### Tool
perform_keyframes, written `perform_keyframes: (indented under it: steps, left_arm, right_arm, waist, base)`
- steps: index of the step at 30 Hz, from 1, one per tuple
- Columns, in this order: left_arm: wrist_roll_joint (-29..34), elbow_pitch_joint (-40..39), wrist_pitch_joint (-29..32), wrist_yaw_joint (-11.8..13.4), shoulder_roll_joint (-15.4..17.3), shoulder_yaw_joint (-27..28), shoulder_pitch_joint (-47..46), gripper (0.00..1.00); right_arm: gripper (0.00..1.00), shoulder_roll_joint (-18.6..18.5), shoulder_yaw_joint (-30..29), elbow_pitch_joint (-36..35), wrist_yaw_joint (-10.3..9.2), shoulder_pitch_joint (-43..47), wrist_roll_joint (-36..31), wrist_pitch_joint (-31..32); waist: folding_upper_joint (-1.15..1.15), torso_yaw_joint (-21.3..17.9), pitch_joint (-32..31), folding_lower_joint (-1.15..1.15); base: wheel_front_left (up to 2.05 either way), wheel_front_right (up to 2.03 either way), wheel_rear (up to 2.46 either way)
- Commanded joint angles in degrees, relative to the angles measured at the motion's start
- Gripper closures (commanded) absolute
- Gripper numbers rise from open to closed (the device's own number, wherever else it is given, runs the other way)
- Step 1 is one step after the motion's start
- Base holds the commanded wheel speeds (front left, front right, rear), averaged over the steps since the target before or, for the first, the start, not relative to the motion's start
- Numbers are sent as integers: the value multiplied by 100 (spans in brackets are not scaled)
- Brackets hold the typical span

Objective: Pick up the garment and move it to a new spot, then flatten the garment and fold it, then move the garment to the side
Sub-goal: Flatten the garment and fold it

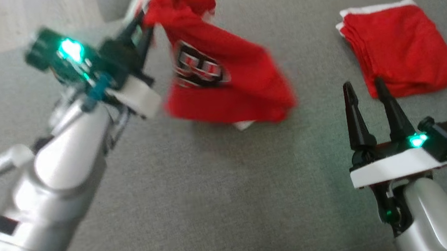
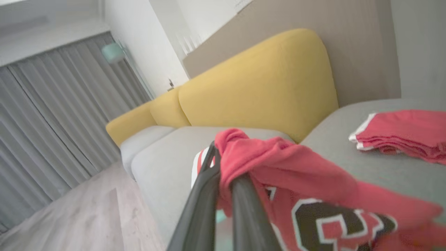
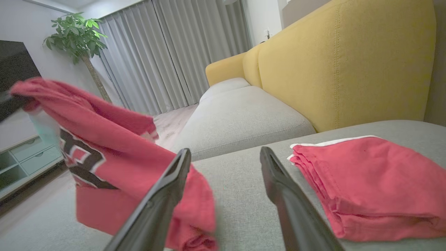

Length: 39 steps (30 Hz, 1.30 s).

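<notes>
While my left gripper (image 1: 142, 28) pinches red garment (image 1: 223, 88) draping below it, right gripper (image 1: 363, 84) stands spread, folded pile (image 1: 400, 48) just beyond fingertips.

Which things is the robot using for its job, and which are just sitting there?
For the job:
- left gripper, shut
- red jersey, held up by it

Just lying about:
- folded red pile on the grey sofa seat
- right gripper, open, holding nothing
- yellow backrest
- plant
</notes>
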Motion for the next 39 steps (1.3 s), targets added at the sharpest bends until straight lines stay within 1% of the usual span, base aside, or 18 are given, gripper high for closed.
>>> perform_keyframes:
  steps: [1,2,4,6,9,13,16,17,21,22,23,26,28,30,34,39]
  left_arm:
    - [-49,-431,193,-14,334,302,-427,100]
    - [-49,-431,193,-14,334,302,-427,100]
    - [-75,-797,504,-32,487,357,-528,100]
    - [-82,-1128,905,-17,645,402,-608,100]
    - [-120,-1514,1670,-42,862,390,-630,100]
    - [-119,-1757,2397,-58,1080,317,-579,100]
    - [-232,-1711,2648,-56,1074,320,-551,100]
    - [-231,-1647,2696,-95,1081,285,-569,100]
    - [-241,-1129,2652,-211,1019,204,-743,100]
    - [-217,-942,2567,-243,985,173,-822,67]
    - [-184,-745,2438,-269,949,147,-914,0]
    - [-130,-59,1896,-324,793,104,-1156,0]
    - [-42,370,1595,-349,744,39,-1292,0]
    - [-53,671,1238,-318,634,63,-1378,0]
    - [-30,1125,657,-265,475,43,-1465,0]
    - [-128,1481,184,-253,297,42,-1392,0]
  right_arm:
    - [0,-3,152,-163,-4,-42,64,-62]
    - [0,-3,152,-163,-4,-42,64,-62]
    - [0,-3,164,-163,-4,-13,100,-62]
    - [0,-3,178,-159,-4,2,129,-62]
    - [0,-3,216,-166,-4,21,178,-62]
    - [0,-3,307,-195,-4,-31,281,-62]
    - [0,-3,387,-220,-4,-105,349,-62]
    - [0,-3,415,-230,-4,-141,370,-62]
    - [0,-3,564,-274,-4,-305,457,-62]
    - [0,-3,586,-285,-4,-343,476,-62]
    - [0,-3,612,-296,-4,-380,493,-62]
    - [0,-3,662,-313,-4,-466,525,-62]
    - [0,-3,701,-322,-4,-514,540,-62]
    - [0,-3,709,-320,-4,-522,543,-62]
    - [0,-3,655,-276,-4,-481,462,-62]
    - [0,-3,520,-219,-4,-421,267,-62]
  waist:
    - [0,82,-201,1]
    - [0,82,-201,1]
    - [0,88,-262,1]
    - [0,80,-302,1]
    - [0,22,-305,1]
    - [0,-165,-175,1]
    - [0,-385,-15,1]
    - [0,-459,50,1]
    - [0,-791,360,1]
    - [0,-854,436,1]
    - [0,-919,517,1]
    - [0,-1035,713,1]
    - [0,-1082,802,1]
    - [0,-1076,830,1]
    - [0,-914,768,1]
    - [0,-555,508,1]
  base:
    - [0,0,0]
    - [0,0,0]
    - [0,0,0]
    - [0,0,0]
    - [0,0,0]
    - [0,0,0]
    - [0,0,0]
    - [0,0,0]
    - [0,0,0]
    - [0,0,0]
    - [0,0,0]
    - [0,0,0]
    - [0,0,0]
    - [0,0,0]
    - [0,0,0]
    - [0,0,0]
